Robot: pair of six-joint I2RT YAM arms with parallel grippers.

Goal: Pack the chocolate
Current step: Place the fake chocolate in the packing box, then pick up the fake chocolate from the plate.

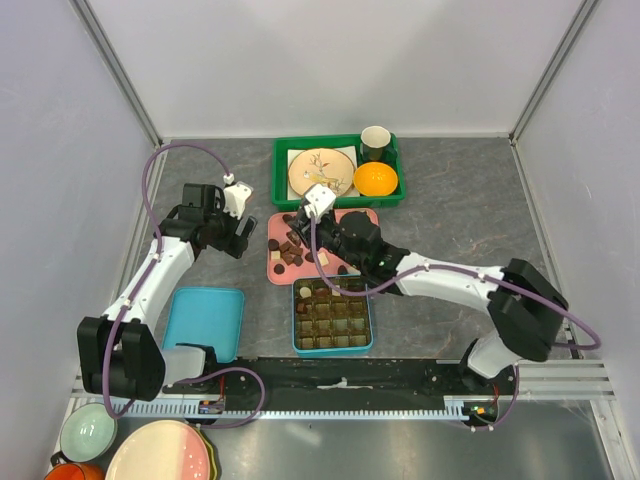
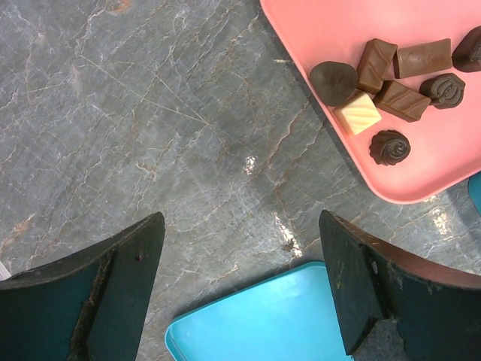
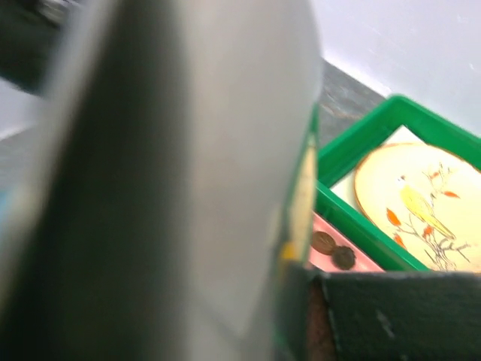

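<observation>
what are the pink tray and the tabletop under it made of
Pink tray: probably moulded plastic. It is one even colour, smooth with a soft sheen, and has a rounded raised rim.
Tabletop: grey with pale veins like marble or stone, and glossy where it catches light. It could equally be a printed laminate; the look alone does not settle it.

Bright, even overhead light fills the top view — shadows are short and soft. The left wrist view is sharp: the chocolate (image 2: 376,83) is crisp-edged, with small white glare spots on the marbled table (image 2: 150,113). The right wrist view is badly out of focus — a grey shape (image 3: 150,180) smears across its left half, and the plate (image 3: 421,203) is soft-edged.
</observation>
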